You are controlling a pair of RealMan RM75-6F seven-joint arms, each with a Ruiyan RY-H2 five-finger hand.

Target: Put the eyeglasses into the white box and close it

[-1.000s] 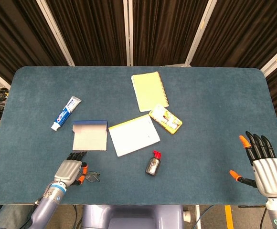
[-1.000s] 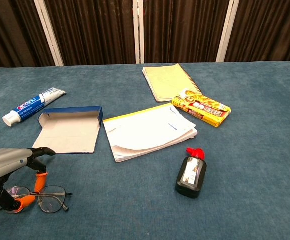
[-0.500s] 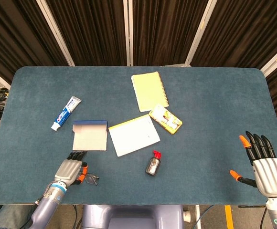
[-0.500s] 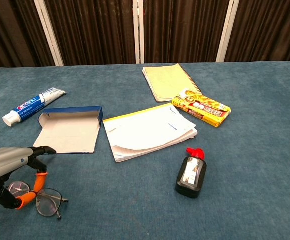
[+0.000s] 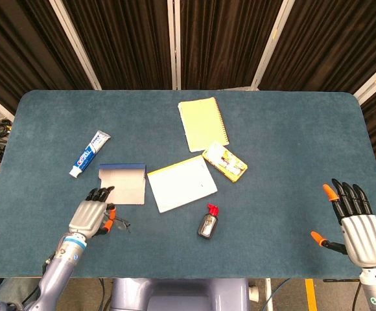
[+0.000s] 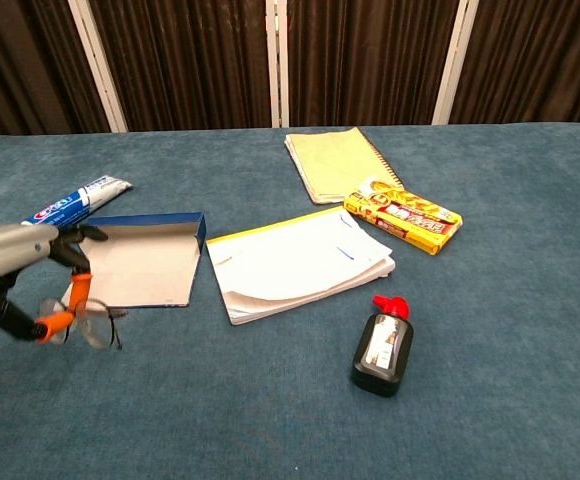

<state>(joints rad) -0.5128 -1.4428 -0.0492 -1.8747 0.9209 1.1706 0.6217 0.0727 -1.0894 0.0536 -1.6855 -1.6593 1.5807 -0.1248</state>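
Since a second ago, the left hand (image 6: 30,275) has risen from the lower left corner of the chest view toward the middle left, carrying the thin wire-framed eyeglasses (image 6: 88,322) with it. They are pinched between its orange-tipped fingers (image 6: 75,288), apparently clear of the blue bench (image 5: 292,162) and just below the near edge of the open white cardboard box with a blue rim (image 6: 140,262). In the head view the same hand (image 5: 92,217) sits at lower left, with the glasses (image 5: 118,225) poking out to its right. The right hand (image 5: 356,223) at the far lower right holds nothing, fingers spread.

By their look the glasses are very light, with a slender springy frame, smooth lenses and hinged temples that may swing or fold. A pinch on the rim or bridge seems safest; squeezing a lens or a temple could bend the frame or let it slip. The box lies flat, its lid flap toward the upper edge; thin card will likely slide if pushed when closing.
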